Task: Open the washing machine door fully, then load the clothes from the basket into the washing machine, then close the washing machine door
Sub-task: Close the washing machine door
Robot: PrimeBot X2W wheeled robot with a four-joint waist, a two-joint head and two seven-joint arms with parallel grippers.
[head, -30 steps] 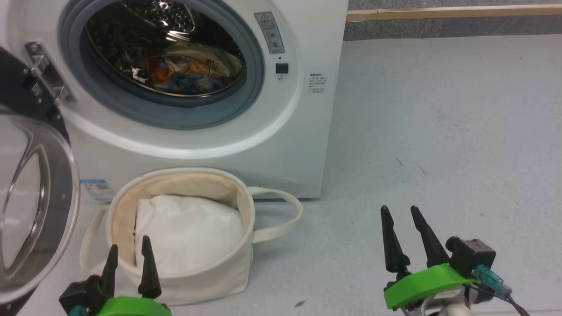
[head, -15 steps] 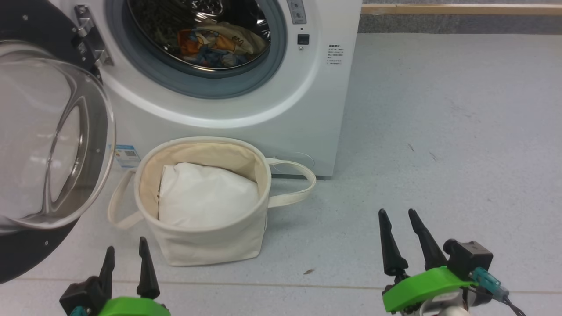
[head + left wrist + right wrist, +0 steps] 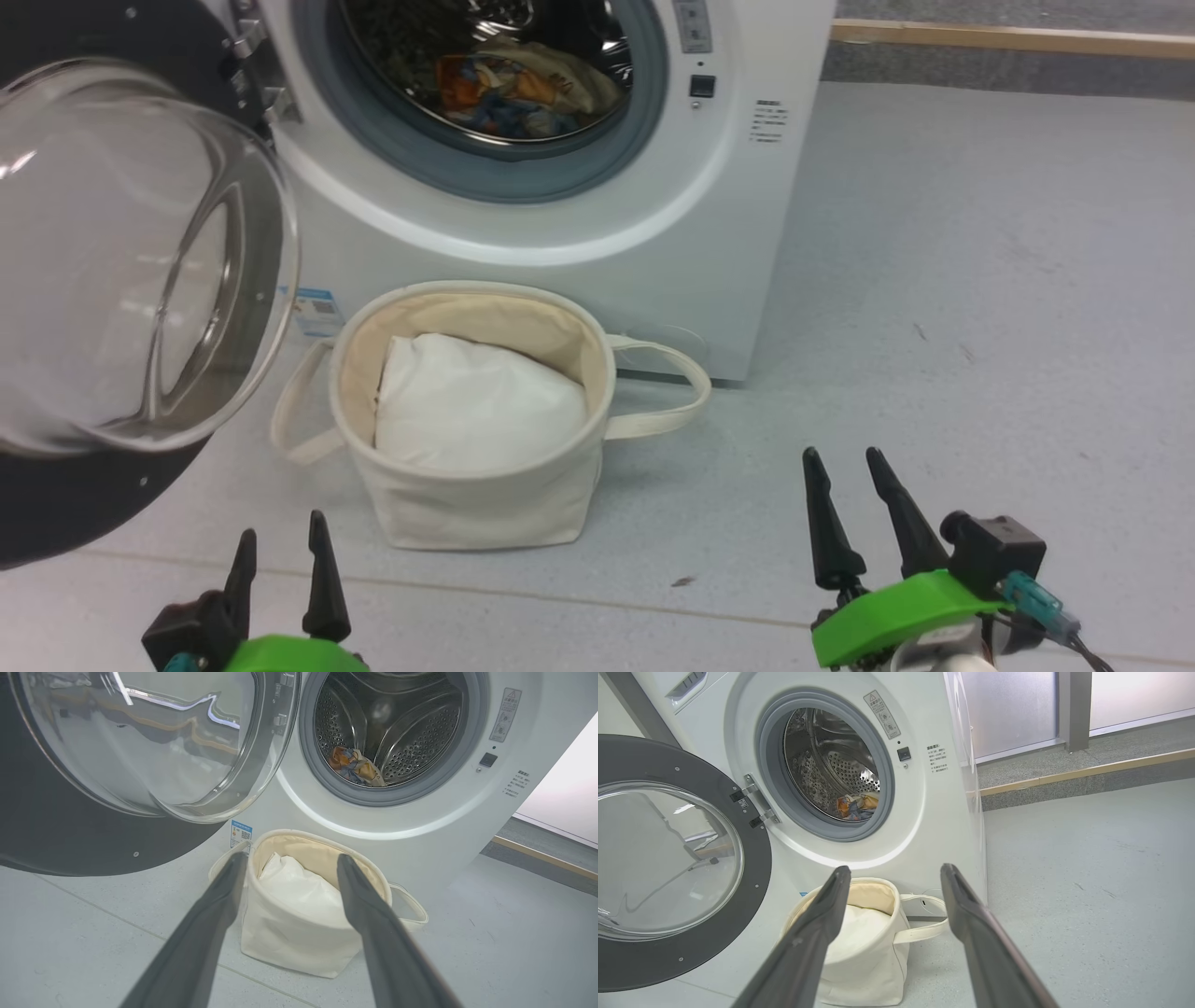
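Your next move turns on the washing machine door point(image 3: 131, 261), so read where it lies first. It stands swung out on the hinge at the left edge of the drum mouth, up and to the left of the left end effector point(image 3: 282, 525). Its free edge reaches back toward the robot and its clear bowl faces right. The left end effector is much the nearer one. The right end effector point(image 3: 841, 453) sits low on the other side, well apart from the door, with the basket point(image 3: 485, 504) roughly between them. Both are spread wide and hold nothing, with their tips pointing forward at the washing machine point(image 3: 672, 252). The clothes point(image 3: 518, 89) lie at the bottom of the drum and the basket holds just its white liner point(image 3: 476, 411), so I judge loading done and closing the door the step in hand. The door turns about an upright hinge line, so push on its outer face or free rim, sweeping rightward and away from you toward the drum mouth. Mind the basket, which stands just in front of the machine, below the mouth. In the left wrist view the door's lower rim looks near its left handle, and I cannot tell whether the rim will pass over it.
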